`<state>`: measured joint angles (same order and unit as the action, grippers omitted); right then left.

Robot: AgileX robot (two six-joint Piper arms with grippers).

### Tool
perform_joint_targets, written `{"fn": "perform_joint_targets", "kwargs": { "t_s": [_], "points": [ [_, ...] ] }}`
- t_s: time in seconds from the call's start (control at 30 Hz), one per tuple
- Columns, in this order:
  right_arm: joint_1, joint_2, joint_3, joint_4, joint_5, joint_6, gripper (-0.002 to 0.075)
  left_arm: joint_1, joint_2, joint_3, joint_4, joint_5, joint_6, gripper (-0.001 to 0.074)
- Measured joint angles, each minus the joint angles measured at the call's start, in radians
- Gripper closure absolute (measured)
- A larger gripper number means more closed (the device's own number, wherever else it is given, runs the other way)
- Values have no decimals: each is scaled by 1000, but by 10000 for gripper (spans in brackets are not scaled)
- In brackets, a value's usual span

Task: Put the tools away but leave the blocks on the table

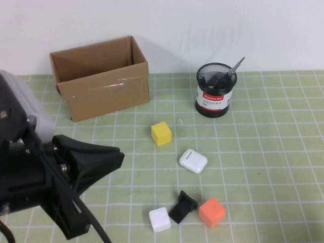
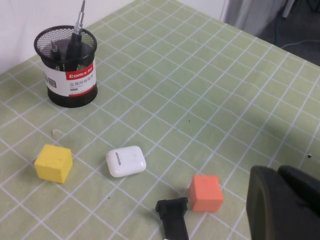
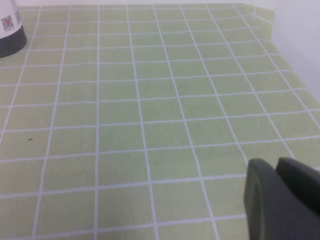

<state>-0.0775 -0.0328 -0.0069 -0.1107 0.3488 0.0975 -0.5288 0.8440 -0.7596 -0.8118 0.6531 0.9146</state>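
Note:
A black mesh pen cup (image 1: 212, 90) stands at the back of the green grid table (image 1: 263, 152). A screwdriver (image 1: 234, 69) sticks out of it, metal tip up; it also shows in the left wrist view (image 2: 79, 22) beside a thin black tool (image 2: 54, 49). No red scissors are in view. The yellow block (image 1: 161, 133), white block (image 1: 160, 219) and orange block (image 1: 211, 212) lie on the mat. My left gripper (image 1: 117, 156) is shut and empty, raised left of the blocks; its fingers (image 2: 285, 205) are well away from the orange block (image 2: 205, 193). My right gripper (image 3: 276, 166) is shut over bare mat.
An open cardboard box (image 1: 101, 76) stands at the back left. A white glossy case (image 1: 193, 161) lies mid-table. A small black angular piece (image 1: 183, 206) sits between the white and orange blocks. The pen cup's base (image 3: 10, 35) shows far off in the right wrist view.

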Motion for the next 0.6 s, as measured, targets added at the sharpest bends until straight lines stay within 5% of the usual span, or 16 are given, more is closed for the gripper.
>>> {"fn": "perform_joint_targets", "kwargs": {
  "t_s": [0.33,0.6],
  "points": [
    [0,0,0,0,0,0,732,0,0,2,17,-24,-1,738],
    [0,0,0,0,0,0,732,0,-8,27,-50,-263,-4,738]
  ]
}}
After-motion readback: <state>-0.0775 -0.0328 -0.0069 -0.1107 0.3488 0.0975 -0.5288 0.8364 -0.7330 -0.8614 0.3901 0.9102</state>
